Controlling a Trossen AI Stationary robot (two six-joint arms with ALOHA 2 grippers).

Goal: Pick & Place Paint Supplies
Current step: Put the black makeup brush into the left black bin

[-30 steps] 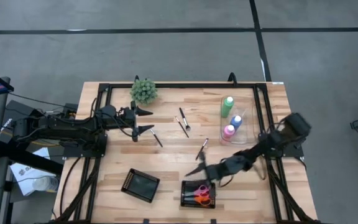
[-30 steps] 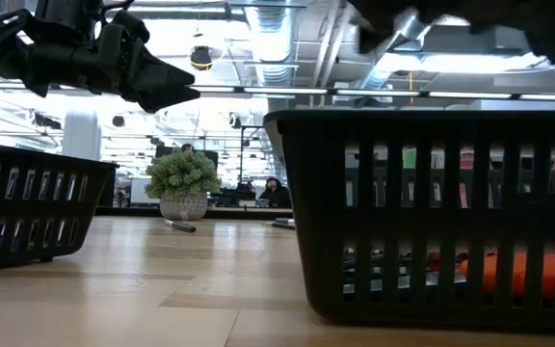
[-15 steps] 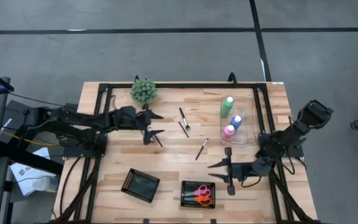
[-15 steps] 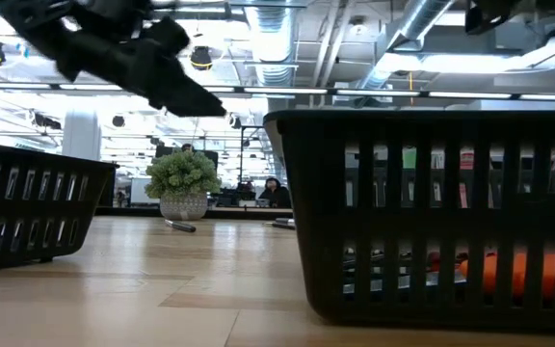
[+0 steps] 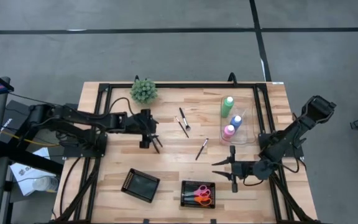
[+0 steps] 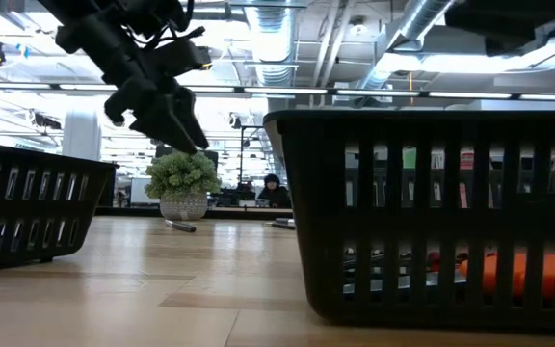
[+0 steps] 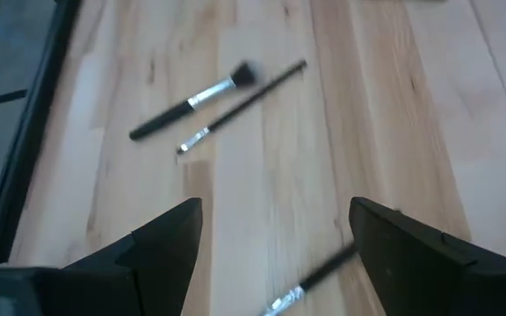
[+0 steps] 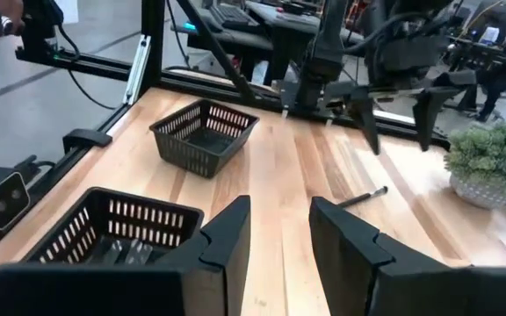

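Green (image 5: 228, 105), blue (image 5: 235, 121) and pink (image 5: 229, 132) bottles stand in a clear tray at the right. Several dark brushes lie flat on the wood: two (image 5: 183, 122) at mid-table, one (image 5: 201, 149) nearer, one (image 5: 157, 142) by my left gripper. My left gripper (image 5: 148, 135) hovers open above that brush (image 7: 314, 276), tilted down and clear of it. Pink and orange scissors (image 5: 201, 195) lie in a black basket (image 5: 185, 186). My right gripper (image 5: 227, 171) hangs open and empty to the right of that basket.
A second black basket (image 5: 140, 185), with nothing showing in it, sits near the front edge at the left. A bushy green plant (image 5: 143, 91) stands at the far edge. A black frame (image 5: 104, 93) borders the tabletop. Bare wood (image 5: 179, 165) lies between the brushes and the baskets.
My left gripper has moved toward the table's right and near side and tipped downward over the brush. My right gripper has drawn back from above the scissors basket toward the right edge and turned. The scissors stay in the basket.
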